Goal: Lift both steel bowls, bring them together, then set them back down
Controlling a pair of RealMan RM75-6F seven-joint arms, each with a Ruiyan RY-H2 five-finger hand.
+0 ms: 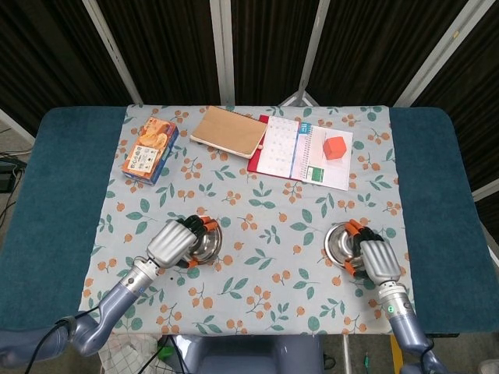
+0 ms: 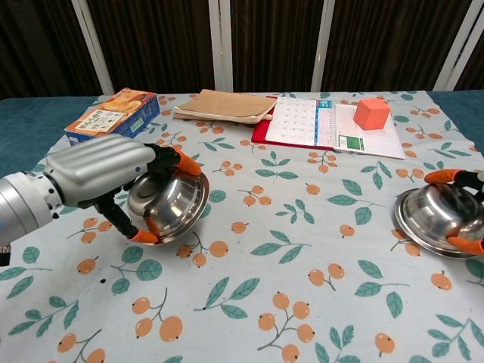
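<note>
A desk (image 1: 47,195) with a soft teal surface is shown, covered by a cloth (image 1: 273,226) printed with leaves and orange berries. At its far side lie a tan notebook (image 1: 228,130), an open calendar planner (image 1: 304,152) with an orange cube (image 1: 335,147) on it, and a snack box (image 1: 150,149).

Nearer the robot, the left robot hand (image 2: 102,174), grey-shelled with orange fingertips, is clamped around the rim of the left steel bowl (image 2: 168,206). This bowl is tilted on its side, its lower edge at or just above the cloth; contact cannot be confirmed. The right robot hand (image 1: 374,259) is closed on the right steel bowl (image 2: 437,218), which is held low, leaning slightly, apparently touching the cloth at the right edge of the chest view.

Both bowls are round, polished and mirror-bright, well apart from each other. The setting-down step is judged to be in hand. Next, each bowl would need to be levelled onto its rim, and the fingers then spread to release the rims.
</note>
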